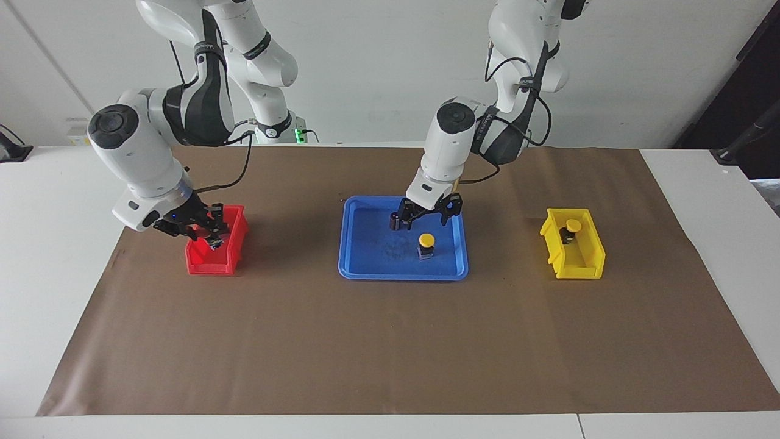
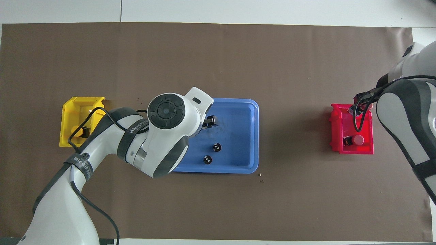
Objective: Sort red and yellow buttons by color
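In the middle of the facing view you see a yellow button (image 1: 426, 244) standing in the blue tray (image 1: 359, 268), with the left gripper (image 1: 426, 213) hanging just above it, jaws apart. Two dark cylinders (image 2: 212, 153) stand in the same tray. At right, the yellow bin (image 1: 579, 268) holds another yellow button (image 1: 572, 227). At left, the right gripper (image 1: 204, 230), clamped on a red button (image 1: 198, 231), is over the red bin (image 1: 210, 263), where one red button (image 2: 356, 140) already lies.
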You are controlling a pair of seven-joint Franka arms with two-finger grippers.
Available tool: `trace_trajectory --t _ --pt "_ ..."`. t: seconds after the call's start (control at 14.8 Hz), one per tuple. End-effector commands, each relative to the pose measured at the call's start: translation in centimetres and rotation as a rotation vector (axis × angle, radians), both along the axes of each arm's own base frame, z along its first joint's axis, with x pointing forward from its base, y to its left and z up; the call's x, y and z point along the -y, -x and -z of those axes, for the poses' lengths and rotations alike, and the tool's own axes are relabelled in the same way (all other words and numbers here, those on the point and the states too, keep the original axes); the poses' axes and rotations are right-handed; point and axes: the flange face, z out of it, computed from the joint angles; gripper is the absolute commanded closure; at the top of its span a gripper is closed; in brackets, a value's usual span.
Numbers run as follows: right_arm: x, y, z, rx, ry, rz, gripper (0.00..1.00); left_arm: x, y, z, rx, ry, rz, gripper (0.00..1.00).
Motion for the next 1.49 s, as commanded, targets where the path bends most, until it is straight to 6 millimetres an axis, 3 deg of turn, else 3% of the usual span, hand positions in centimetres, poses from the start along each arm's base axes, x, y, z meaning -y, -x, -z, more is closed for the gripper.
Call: trace_trajectory --t 0.0,0.27,0.47,0.74,0.81,0.95,1.15,1.28,1.42 --pt "0.2 2.5 1.4 0.04 0.0 -0.032 0.87 0.0 -0.8 1.0 0.005 -0.009 -0.019 0.1" --pt "0.8 4.7 4.3 0.083 0.012 -0.036 0.87 -0.1 -1.2 1.4 0.008 -0.008 -0.024 0.26" --pt "0.7 5.6 5.8 0.116 0.017 -0.04 0.87 -0.4 -2.1 1.2 0.021 -0.002 -0.035 0.32" --pt "0.6 6.6 8.0 0.15 0.017 -0.038 0.86 -0.5 -2.7 0.9 0.043 0.012 -0.043 0.34" --pt "0.6 6.6 8.0 0.156 0.017 -0.037 0.86 -0.4 -2.7 1.0 0.044 0.013 -0.042 0.39" --pt "0.6 6.6 8.1 0.153 0.017 -0.037 0.64 -0.5 -2.8 1.9 0.034 0.005 -0.045 0.57" --pt "0.8 6.5 7.9 0.145 0.017 -0.045 0.31 -0.6 -2.8 2.0 0.023 -0.002 -0.046 0.98" --pt "1.0 6.1 6.8 0.107 0.015 -0.042 0.3 -1.7 -4.3 -0.6 0.015 -0.019 -0.061 0.99" --pt "1.3 4.7 3.7 0.065 0.012 -0.032 0.28 -5.4 -6.9 -6.4 -0.021 -0.049 -0.058 0.99"
